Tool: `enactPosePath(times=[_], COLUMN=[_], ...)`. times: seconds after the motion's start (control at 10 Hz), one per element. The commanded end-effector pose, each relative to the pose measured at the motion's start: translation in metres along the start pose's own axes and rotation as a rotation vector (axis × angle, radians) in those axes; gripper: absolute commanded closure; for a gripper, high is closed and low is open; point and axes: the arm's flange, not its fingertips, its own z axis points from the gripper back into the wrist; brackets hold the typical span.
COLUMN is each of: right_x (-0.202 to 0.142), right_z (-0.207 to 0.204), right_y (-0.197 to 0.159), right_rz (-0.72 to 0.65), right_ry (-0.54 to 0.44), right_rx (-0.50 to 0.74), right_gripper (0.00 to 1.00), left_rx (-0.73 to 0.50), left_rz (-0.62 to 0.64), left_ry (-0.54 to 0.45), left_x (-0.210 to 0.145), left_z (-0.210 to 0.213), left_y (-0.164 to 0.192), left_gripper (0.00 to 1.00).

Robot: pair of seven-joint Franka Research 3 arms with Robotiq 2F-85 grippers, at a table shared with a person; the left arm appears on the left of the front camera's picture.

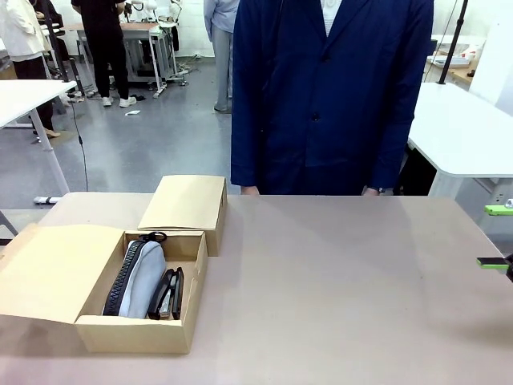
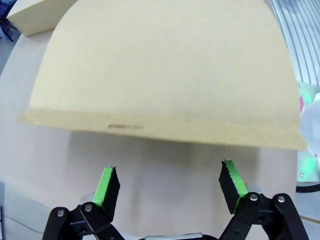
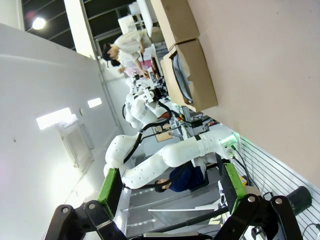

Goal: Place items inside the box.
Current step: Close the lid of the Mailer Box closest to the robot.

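My left claw hangs with fingers apart over the box flap (pencil case and staplers already inside, so closing looks next), right claw spread, idle at the desk edge.

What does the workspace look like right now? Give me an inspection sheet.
Surface: brown table, mostly bare.
Job's things: cardboard box, near compartment open, holding grey pencil case and black staplers; far compartment's lid closed.
Clutter: nothing seen.
Grippers: left gripper open over the box flap; right gripper open, empty.
Cables: nothing seen on the table.
Surroundings: person in a navy coat at the far edge.
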Motion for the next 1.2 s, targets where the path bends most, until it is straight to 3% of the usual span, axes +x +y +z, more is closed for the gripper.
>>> enactPosePath(times=[0.0, 0.5, 1.1], right_x=[0.0, 0.0, 0.0], right_z=[-0.001, -0.001, -0.001], right_y=[0.003, 0.003, 0.003], right_rz=[-0.014, -0.014, -0.014], right_ry=[-0.014, -0.014, -0.014], right_rx=[0.0, 0.0, 0.0], right_gripper=[0.0, 0.0, 0.0], left_rx=[0.014, 0.128, 0.169], left_rz=[-0.039, -0.176, -0.378], left_ry=[-0.038, -0.28, -0.345], left_x=[0.001, 0.016, 0.056], left_z=[-0.012, -0.013, 0.008], left_y=[-0.003, 0.003, -0.026], left_gripper=[0.0, 0.0, 0.0])
